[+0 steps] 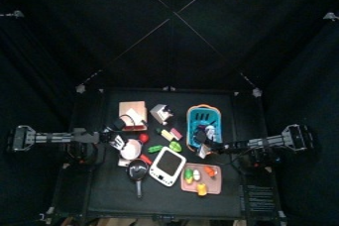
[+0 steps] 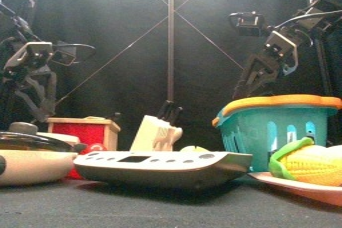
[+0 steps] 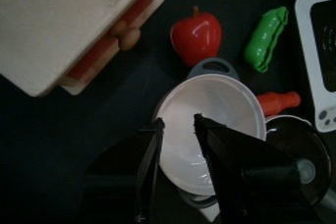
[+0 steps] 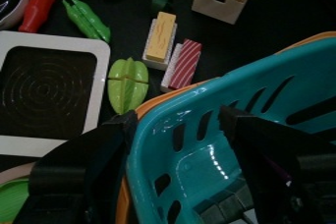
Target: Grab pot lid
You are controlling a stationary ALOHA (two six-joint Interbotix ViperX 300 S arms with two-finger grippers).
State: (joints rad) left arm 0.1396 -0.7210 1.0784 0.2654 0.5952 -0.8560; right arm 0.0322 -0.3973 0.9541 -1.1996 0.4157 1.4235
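Note:
The pot lid (image 2: 27, 138) is glass with a dark knob and sits on a pot at the front view's near left. The left wrist view shows the pot lid (image 3: 297, 157) just beside my left gripper's jaws. The left gripper (image 3: 179, 125) is open and hangs over a white bowl (image 3: 210, 105), holding nothing. From above, the left gripper (image 1: 117, 147) is at the table's left side. My right gripper (image 4: 178, 118) is open over the rim of a teal basket (image 4: 250, 90). From above, the right gripper (image 1: 215, 151) is at the table's right side.
A red pepper (image 3: 197, 36), a green pea pod (image 3: 266, 37) and a red-and-white box (image 3: 73, 27) lie around the bowl. A white toy cooktop (image 1: 166, 166), a plate (image 1: 201, 176) of vegetables and a knife block (image 1: 162, 111) crowd the table's middle.

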